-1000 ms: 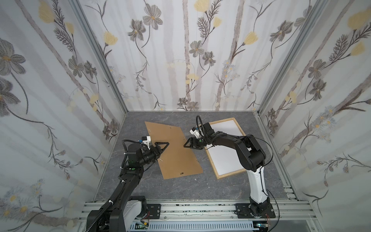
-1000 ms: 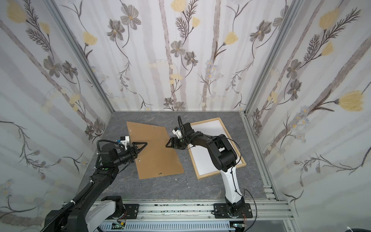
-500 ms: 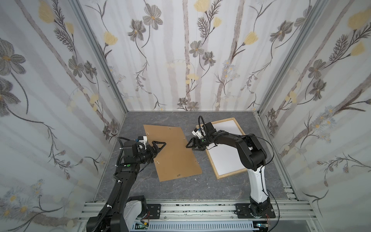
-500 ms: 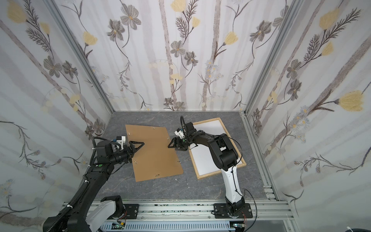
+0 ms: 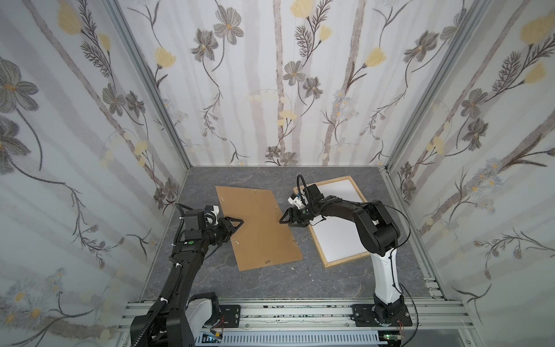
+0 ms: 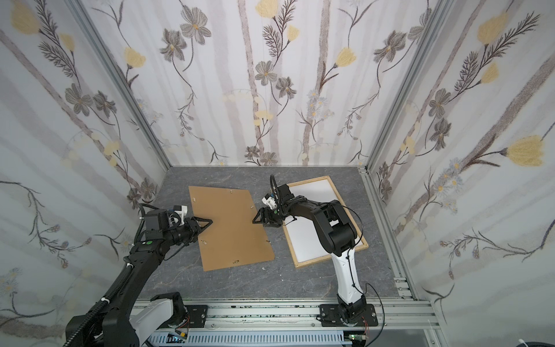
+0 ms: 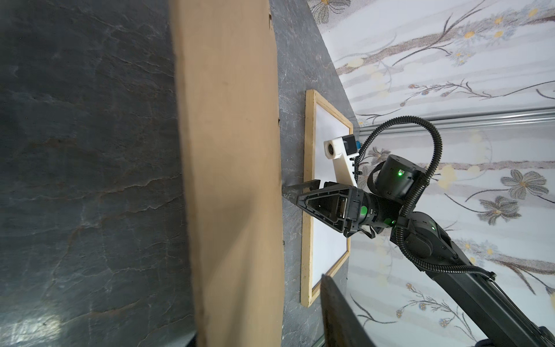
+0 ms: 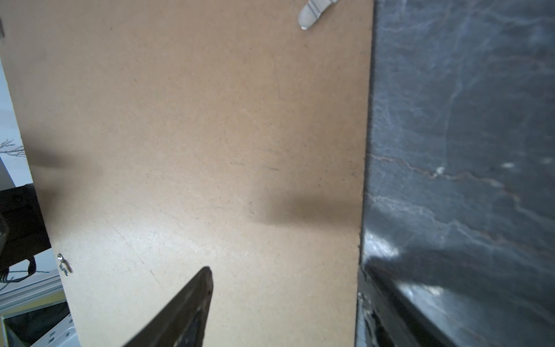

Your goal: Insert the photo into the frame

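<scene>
Top view | frame [image 5: 345, 260] lying flat | just beside right end effector [image 5: 282, 221]

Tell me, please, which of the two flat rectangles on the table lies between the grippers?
The brown fibreboard backing panel: left gripper and right gripper sit at its opposite edges, while the light wooden frame, white inside, lies beyond the right gripper.

In both top views the left arm [image 5: 183, 270] slants from its base toward 1 o'clock, and the left gripper [image 5: 239, 222] points to 3 o'clock, its jaw gap impossible to make out. The right arm [image 5: 386, 270] stands upright, folds at the elbow and stretches toward 9 o'clock. The right gripper [image 5: 282, 221] faces the left one, jaws spread wide.
</scene>
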